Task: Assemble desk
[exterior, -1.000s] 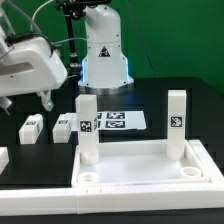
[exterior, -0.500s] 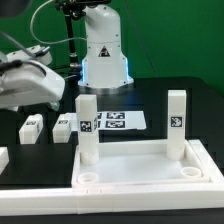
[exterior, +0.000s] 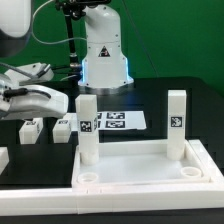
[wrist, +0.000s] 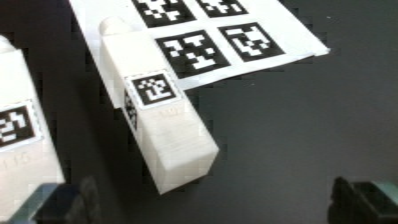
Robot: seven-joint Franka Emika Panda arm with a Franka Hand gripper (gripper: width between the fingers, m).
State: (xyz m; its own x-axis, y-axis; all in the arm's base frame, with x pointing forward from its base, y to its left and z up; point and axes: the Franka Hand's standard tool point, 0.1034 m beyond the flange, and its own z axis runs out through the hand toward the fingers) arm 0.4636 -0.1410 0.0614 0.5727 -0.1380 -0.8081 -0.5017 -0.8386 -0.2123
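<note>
The white tabletop [exterior: 135,151] lies in front with its rim up. Two white legs stand upright in its far corners, one on the exterior view's left [exterior: 87,130] and one on the right [exterior: 177,124]. Two loose tagged legs [exterior: 62,127] [exterior: 31,128] lie on the black table to the left. My gripper [exterior: 46,111] hangs open just above them. In the wrist view one loose leg [wrist: 171,125] lies ahead of my open gripper [wrist: 217,204], its end near the gap, with nothing held. The other leg [wrist: 15,118] shows at the frame's edge.
The marker board [exterior: 113,121] [wrist: 199,35] lies flat behind the loose legs. The robot's base [exterior: 104,55] stands at the back. A white strip [exterior: 110,192] runs along the front of the table, and a white piece [exterior: 3,158] lies at the exterior view's left edge.
My arm has come down and moved toward the exterior view's right, over the two loose legs. The jaws have stayed open and the parts have not moved.
</note>
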